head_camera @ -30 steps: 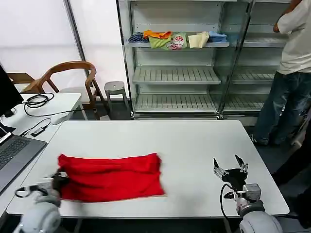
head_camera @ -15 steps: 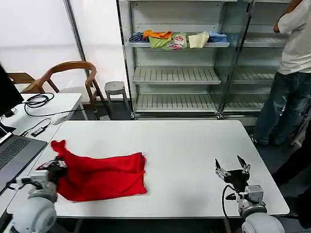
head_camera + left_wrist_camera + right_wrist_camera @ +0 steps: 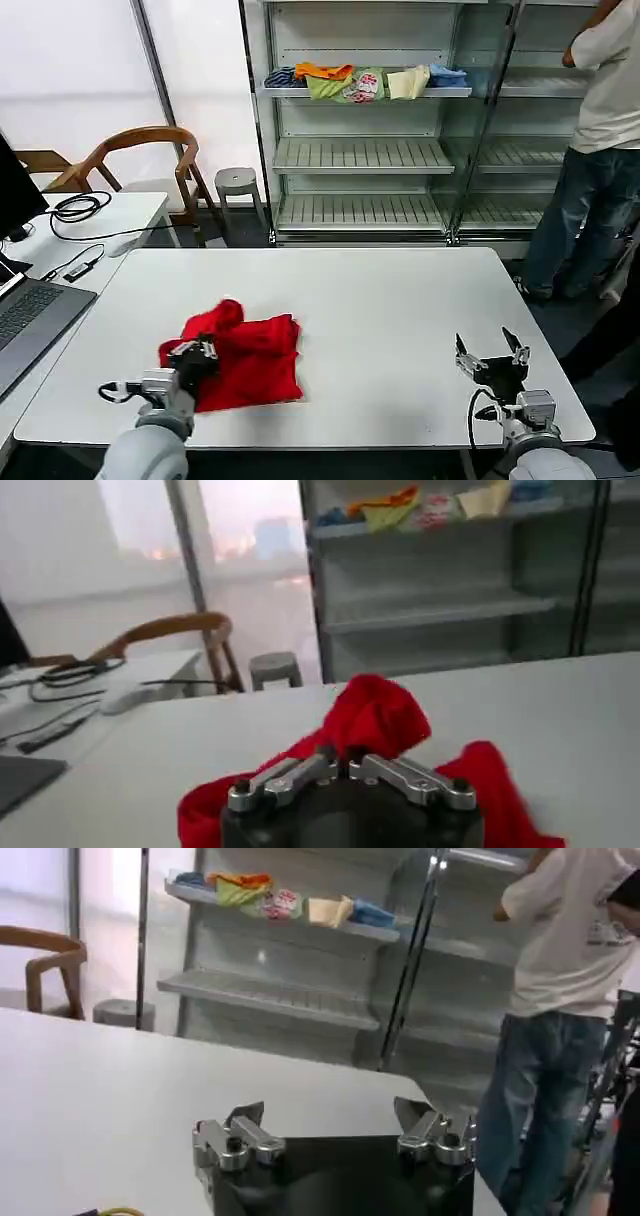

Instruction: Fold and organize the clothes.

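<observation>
The clothes, a bright red T-shirt (image 3: 252, 358), lie bunched on the white table (image 3: 380, 300) at its front left, one end lifted into a hump (image 3: 215, 320). My left gripper (image 3: 203, 352) is shut on that raised red cloth; the left wrist view has the same fold (image 3: 372, 715) pinched between the closed fingers of the left gripper (image 3: 343, 758). The print on the shirt is hidden. My right gripper (image 3: 490, 352) stands open near the table's front right corner, nothing between its fingers (image 3: 243, 1120).
A laptop (image 3: 25, 320) and cables lie on a side desk at the left. Behind the table stand a wooden chair (image 3: 140, 160), a stool (image 3: 236, 182) and a shelf unit (image 3: 360, 150) with several small folded garments (image 3: 365, 80). A person stands at the right.
My left gripper has carried the shirt's left end to the right, over the rest of the cloth, so the shirt is narrower and bunched. The right gripper has drifted slightly toward the front right.
</observation>
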`<state>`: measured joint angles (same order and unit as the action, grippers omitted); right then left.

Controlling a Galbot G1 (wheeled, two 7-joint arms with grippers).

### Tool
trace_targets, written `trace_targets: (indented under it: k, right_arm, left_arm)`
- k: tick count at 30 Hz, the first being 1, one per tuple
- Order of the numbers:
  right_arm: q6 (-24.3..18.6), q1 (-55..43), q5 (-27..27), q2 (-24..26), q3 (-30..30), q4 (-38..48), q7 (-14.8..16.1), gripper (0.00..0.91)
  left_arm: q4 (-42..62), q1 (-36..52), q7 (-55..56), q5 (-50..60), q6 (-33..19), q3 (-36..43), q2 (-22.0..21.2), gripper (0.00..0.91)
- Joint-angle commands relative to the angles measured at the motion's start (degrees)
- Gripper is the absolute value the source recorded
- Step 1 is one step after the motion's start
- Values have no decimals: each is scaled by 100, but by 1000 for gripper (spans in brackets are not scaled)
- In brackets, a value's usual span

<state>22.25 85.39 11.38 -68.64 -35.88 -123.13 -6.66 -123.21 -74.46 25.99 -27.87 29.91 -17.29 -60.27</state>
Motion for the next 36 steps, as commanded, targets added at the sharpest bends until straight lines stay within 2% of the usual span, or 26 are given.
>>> trace_targets:
  k: [1,10,15,16,17,23,27,36]
  right_arm:
    - [9,83,-36,-15,-63,-30,-2,907]
    - [24,8,-57,-11,-59,11,-4,907]
    - [40,-100,-56,-3,-10,64,-5,907]
    - [39,-110,-56,-3,-1,75,-5,907]
    - [41,-134,-57,-3,21,97,-4,907]
    - [48,-238,-53,16,86,153,-2,907]
    - [49,-294,-46,26,113,188,2,907]
    - [45,-357,-43,1,152,219,9,907]
  left_arm:
    - [282,501,12,182,24,666,-462,20]
    - [636,913,413,-84,44,596,-766,20]
    - [653,860,572,-88,79,750,-858,30]
    - [666,833,577,-84,96,782,-888,756]
    - [691,816,574,-88,117,818,-912,907]
    - [675,750,354,-113,-17,1056,-1033,907]
    - [624,759,93,-160,-336,1114,-1076,907]
    - [-392,748,-407,-614,-630,919,-899,907]
